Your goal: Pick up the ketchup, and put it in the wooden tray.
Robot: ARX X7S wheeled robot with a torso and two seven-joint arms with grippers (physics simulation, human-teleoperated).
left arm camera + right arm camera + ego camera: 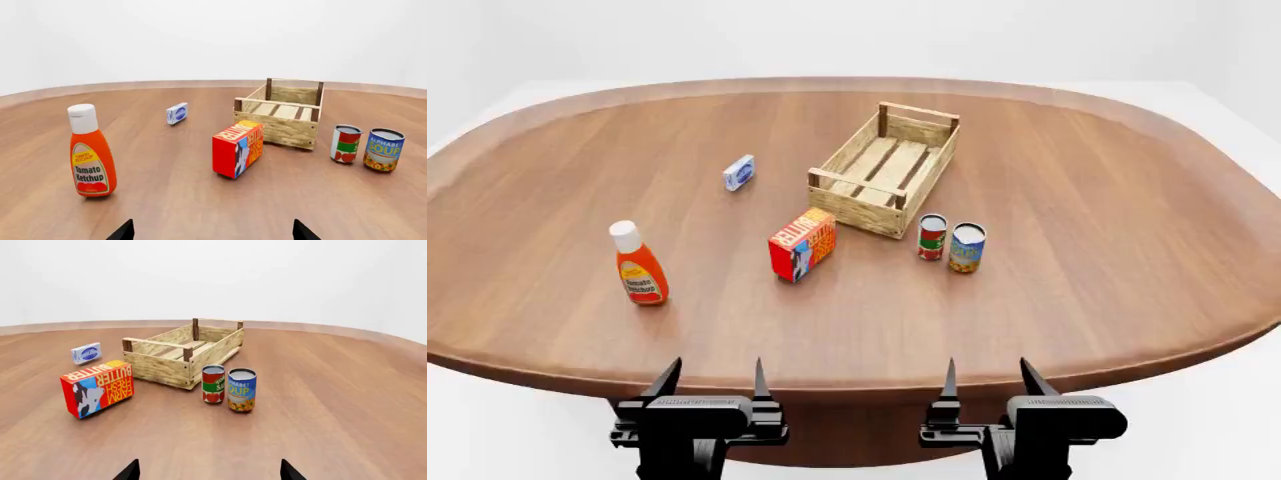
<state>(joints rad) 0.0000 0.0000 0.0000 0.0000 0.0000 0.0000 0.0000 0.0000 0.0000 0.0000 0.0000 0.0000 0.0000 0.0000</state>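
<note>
Wood table [1121,250] w/ ketchup [638,265], wooden tray [888,170], butter box [802,244], 2 cans [950,241], sm blue box [738,172].

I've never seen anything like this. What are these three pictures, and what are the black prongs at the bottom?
It is a simulated two-armed robot. The head view looks down over a wooden table; the other two come from cameras near each arm's tool. The black prongs are the left tool and right tool, both open and holding nothing. On the table stand a ketchup bottle, a butter box, a small blue box, two cans and a wooden tray, which has nothing in it. The ketchup is meant to go in that tray.
</note>
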